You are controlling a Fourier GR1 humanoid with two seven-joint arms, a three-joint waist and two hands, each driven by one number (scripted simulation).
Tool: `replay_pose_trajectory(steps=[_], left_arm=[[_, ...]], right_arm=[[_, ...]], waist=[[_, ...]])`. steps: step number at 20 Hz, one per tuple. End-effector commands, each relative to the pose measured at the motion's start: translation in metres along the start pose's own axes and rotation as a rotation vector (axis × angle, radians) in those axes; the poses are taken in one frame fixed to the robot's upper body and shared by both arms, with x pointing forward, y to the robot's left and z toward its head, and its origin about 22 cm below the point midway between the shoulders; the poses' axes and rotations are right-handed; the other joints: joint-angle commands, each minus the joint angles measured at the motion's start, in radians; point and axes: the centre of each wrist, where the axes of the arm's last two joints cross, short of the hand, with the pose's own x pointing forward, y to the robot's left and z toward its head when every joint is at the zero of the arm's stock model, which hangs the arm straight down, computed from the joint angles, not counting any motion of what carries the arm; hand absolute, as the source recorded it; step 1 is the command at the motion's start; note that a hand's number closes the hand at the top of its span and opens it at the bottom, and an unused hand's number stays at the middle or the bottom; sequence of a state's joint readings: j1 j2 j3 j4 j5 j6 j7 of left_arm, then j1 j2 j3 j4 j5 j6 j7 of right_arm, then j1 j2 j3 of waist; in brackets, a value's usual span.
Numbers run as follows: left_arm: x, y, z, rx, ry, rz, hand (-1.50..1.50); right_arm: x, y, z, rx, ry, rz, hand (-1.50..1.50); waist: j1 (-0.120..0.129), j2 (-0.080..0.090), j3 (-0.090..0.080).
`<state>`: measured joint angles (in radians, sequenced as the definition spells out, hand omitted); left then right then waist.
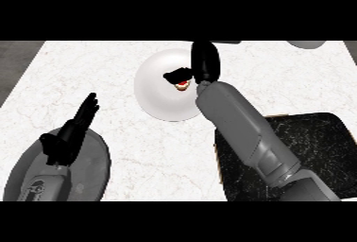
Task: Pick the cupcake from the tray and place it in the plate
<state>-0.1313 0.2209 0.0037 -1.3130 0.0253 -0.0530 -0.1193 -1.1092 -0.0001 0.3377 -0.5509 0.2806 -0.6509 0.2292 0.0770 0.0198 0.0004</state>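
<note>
At the left, the left hand is seen resting with its fingers straight and released, holding nothing, above a round grey disc that lies on the white marbled surface. Further right, the white round plate is found near the middle of the surface, and the small cupcake with a red and pale top is located over the plate's right part, already away from the black marbled tray at the right. The right hand is extended over the plate, its thumb over the cupcake but its fingers not closed about it, so the cupcake is judged to be let go; whether it rests on the plate cannot be told. The placing step is judged to be in hand. The next move is expected to call for the right hand to be lifted clear without the cupcake being tipped.
</note>
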Motion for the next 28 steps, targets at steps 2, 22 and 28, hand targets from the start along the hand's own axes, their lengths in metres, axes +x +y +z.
replay_pose_trajectory(steps=[2,22,28], left_arm=[[-0.002,0.0,-0.001,0.031,0.008,-0.005,0.0],[-0.033,0.006,0.029,0.062,0.032,0.01,0.0],[0.009,0.03,0.004,0.059,0.029,0.002,0.0]], right_arm=[[-0.004,-0.009,-0.003,-0.107,0.015,-0.209,-1.5],[-0.207,-0.113,0.018,0.004,-0.084,-0.466,-1.5],[-0.223,-0.115,0.023,0.032,-0.089,-0.421,-1.5]], waist=[[-0.014,-0.002,0.001],[-0.064,-0.014,0.0],[-0.064,-0.015,0.0]])
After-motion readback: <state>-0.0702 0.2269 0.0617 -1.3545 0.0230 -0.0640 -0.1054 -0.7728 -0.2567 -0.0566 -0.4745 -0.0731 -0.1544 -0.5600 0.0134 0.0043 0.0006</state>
